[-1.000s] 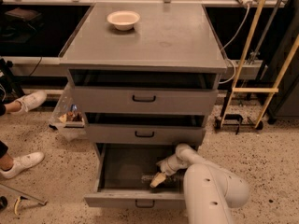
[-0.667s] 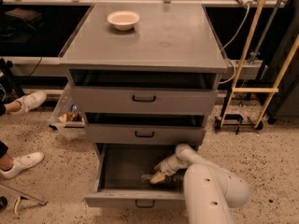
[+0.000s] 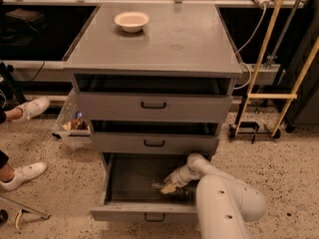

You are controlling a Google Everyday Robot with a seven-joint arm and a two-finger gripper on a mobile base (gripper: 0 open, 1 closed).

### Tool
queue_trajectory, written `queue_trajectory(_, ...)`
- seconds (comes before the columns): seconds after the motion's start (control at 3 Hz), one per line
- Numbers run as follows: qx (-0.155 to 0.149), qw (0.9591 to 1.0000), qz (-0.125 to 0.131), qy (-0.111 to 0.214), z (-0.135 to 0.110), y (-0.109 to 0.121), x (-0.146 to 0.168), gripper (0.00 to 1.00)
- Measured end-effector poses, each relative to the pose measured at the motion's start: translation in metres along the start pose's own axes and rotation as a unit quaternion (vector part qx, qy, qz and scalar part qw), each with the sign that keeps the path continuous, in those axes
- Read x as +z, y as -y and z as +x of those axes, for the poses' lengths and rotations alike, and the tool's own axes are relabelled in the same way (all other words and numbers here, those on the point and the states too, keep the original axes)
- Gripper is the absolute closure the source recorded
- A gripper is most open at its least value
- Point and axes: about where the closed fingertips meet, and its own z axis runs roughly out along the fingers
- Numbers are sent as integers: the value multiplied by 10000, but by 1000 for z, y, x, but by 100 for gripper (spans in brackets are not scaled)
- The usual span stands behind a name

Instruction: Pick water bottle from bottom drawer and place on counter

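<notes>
The bottom drawer is pulled open, showing its dark floor. My white arm reaches down into it from the lower right. The gripper is low inside the drawer, right of centre, at the water bottle. The bottle lies on the drawer floor as a clear crinkled shape, partly hidden by the gripper. I cannot tell whether the gripper holds it. The counter is the flat grey top of the cabinet, above the drawers.
A cream bowl sits at the back left of the counter. The two upper drawers stand slightly open. A person's white shoes and a clear bin are at the left. A yellow frame stands at the right.
</notes>
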Motion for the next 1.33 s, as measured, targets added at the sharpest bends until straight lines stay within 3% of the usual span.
queue_trajectory(0.33, -105, 9997, 194, 46, -7, -1, -14, 100)
queue_trajectory(0.67, -411, 9910, 1216, 369, -40, 25, -100, 100)
queue_trajectory(1.0, -320, 9672, 2461, 537, -49, 45, -226, 100)
queue_trajectory(1.33, -304, 9524, 2987, 530, -50, 47, -282, 100)
